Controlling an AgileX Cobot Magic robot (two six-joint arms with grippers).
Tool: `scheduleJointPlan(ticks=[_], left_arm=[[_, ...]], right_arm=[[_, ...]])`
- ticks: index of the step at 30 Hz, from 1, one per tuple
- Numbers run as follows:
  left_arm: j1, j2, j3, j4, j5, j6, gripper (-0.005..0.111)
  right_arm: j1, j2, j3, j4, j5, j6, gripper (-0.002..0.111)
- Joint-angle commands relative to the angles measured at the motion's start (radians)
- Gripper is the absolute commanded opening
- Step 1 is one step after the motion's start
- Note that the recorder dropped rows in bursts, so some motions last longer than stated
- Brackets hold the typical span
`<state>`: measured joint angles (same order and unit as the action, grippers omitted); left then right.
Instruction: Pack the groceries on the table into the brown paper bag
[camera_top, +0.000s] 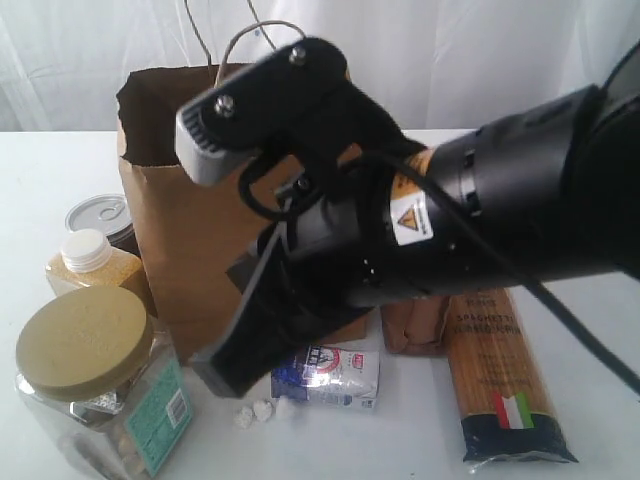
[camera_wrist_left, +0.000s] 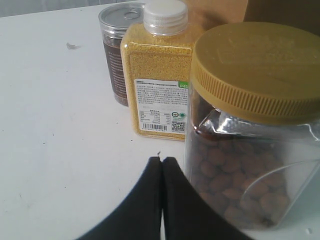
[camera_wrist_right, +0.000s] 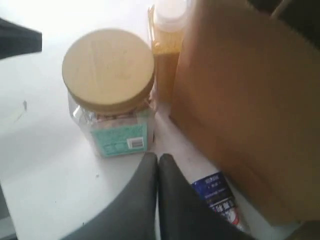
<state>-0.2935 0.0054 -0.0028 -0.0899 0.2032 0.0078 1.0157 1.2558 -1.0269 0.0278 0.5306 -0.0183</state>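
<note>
At the left the tan-lidded clear jar (camera_top: 85, 340) stands in front of the yellow white-capped bottle (camera_top: 90, 262) and the tin can (camera_top: 100, 215), all close by the upright brown paper bag (camera_top: 190, 250) on the white table (camera_top: 40, 170). The left gripper (camera_wrist_left: 161, 161) sits low beside the jar, pressed together on nothing. Rightward lie the small blue-white carton (camera_top: 330, 375), the brown-orange pouch (camera_top: 410, 328) and the spaghetti packet (camera_top: 505, 380) — all six outside the bag. The right gripper (camera_wrist_right: 158, 159) hangs near the carton, likewise closed and empty; I'd say a pick is only being lined up — its jaws must part first.

Black arm (camera_top: 520, 200), tapered black fingers (camera_top: 255, 320), yellow warning label (camera_top: 407, 215)
</note>
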Motion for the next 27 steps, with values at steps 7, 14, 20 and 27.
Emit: scheduleJointPlan(ticks=[7, 14, 20, 27], left_arm=[[0.004, -0.005, 0.003, -0.006, -0.001, -0.008, 0.0], [0.004, -0.005, 0.003, -0.006, -0.001, -0.008, 0.0], [0.004, -0.005, 0.003, -0.006, -0.001, -0.008, 0.0], [0.004, -0.005, 0.003, -0.006, -0.001, -0.008, 0.0]], right_arm=[[0.001, 0.009, -0.065, -0.144, 0.171, 0.104, 0.0], [0.001, 0.061, 0.036, -0.122, 0.169, 0.097, 0.014], [0.001, 0.066, 0.231, -0.126, 0.024, 0.135, 0.026], [0.001, 0.124, 0.319, -0.129, -0.08, 0.2, 0.029]])
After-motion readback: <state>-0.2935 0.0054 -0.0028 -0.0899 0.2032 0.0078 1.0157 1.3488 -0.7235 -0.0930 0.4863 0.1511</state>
